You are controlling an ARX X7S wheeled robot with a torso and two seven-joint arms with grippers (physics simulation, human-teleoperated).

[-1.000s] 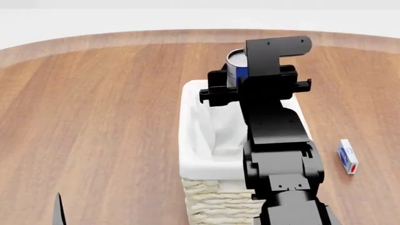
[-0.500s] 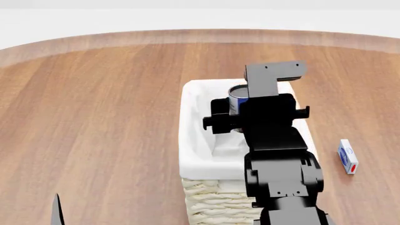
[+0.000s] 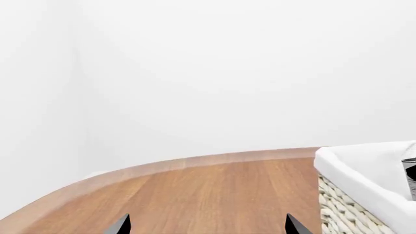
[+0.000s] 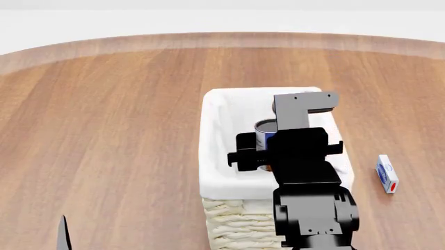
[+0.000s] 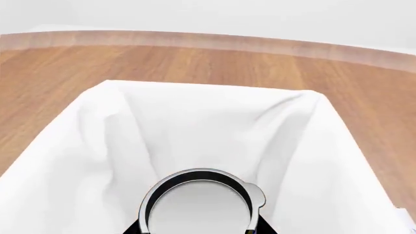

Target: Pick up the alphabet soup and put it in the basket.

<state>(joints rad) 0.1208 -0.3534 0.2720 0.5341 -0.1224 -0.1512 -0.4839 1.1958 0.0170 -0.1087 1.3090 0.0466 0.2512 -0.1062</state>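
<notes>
1. Looking at the head view, the small cylindrical alphabet soup can with its pale lid and blue label sits upright between the jaws of the black right gripper, which are clamped on its sides, so the can's long axis runs straight up and down
2. That held can hangs inside the mouth of the tall cream woven wicker basket with the white cloth liner folded over its rim, closer to the near end than the far end; it looks sunk a bit below rim level, but I can't tell whether it touches the bottom
3. Right wrist view backs that up: the round lid of the can sits right under the camera with white liner on all sides, so it's over the opening, not the rim
4. My guess is the next bit is just letting go, and since the can is vertical it should drop in standing up
5. Left gripper is well off to the side over the wooden tabletop, only two dark tips showing, set apart; right arm is obviously the one doing the job
</notes>
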